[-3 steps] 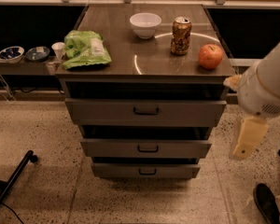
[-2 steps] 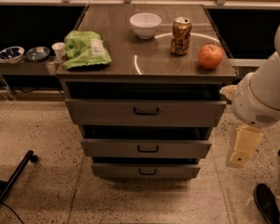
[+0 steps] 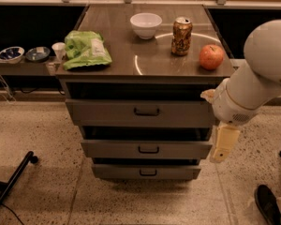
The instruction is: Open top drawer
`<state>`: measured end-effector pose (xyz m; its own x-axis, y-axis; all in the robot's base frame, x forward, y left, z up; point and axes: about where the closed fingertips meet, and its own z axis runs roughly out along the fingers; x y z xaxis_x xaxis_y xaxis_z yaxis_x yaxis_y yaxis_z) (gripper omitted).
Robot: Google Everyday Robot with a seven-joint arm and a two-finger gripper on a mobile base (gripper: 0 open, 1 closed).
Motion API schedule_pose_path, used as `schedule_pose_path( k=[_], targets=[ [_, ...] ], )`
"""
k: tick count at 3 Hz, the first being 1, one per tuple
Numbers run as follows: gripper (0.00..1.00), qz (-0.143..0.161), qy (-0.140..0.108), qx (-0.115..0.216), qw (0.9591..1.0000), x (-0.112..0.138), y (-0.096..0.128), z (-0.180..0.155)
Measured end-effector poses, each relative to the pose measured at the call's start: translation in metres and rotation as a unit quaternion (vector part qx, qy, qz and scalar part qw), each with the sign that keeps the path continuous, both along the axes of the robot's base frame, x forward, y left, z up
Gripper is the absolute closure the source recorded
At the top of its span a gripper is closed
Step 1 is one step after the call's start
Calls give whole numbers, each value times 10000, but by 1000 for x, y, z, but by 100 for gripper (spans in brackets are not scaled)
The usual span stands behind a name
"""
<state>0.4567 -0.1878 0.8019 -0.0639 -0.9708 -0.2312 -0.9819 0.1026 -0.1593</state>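
The top drawer is the widest of three grey drawer fronts in the cabinet, just under the tabletop. A small dark bar handle sits at its middle and a dark gap runs above its front. The mid-sized drawer and the smallest drawer lie below it. My gripper hangs cream-coloured from the white arm at the cabinet's right side. It is level with the middle drawer, to the right of and below the top drawer's handle, and touches nothing.
On the tabletop stand a green chip bag, a white bowl, a soda can and a red apple. Small bowls and a cup sit on a low shelf at left. A black leg lies on the floor at left, a shoe at lower right.
My arm and gripper have moved left, closer to the cabinet's right side. The drawers and the things on top have not moved.
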Motion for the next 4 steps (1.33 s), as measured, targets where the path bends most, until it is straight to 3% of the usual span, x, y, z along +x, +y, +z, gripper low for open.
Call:
schedule_pose_path(
  k=[1,2,4],
  targets=[
    [0,491,-14,128,9987,45,34,-68],
    [0,666,-68,180,9976,75,53,-100],
    [0,586,2,249,9980,143,60,-127]
  ],
)
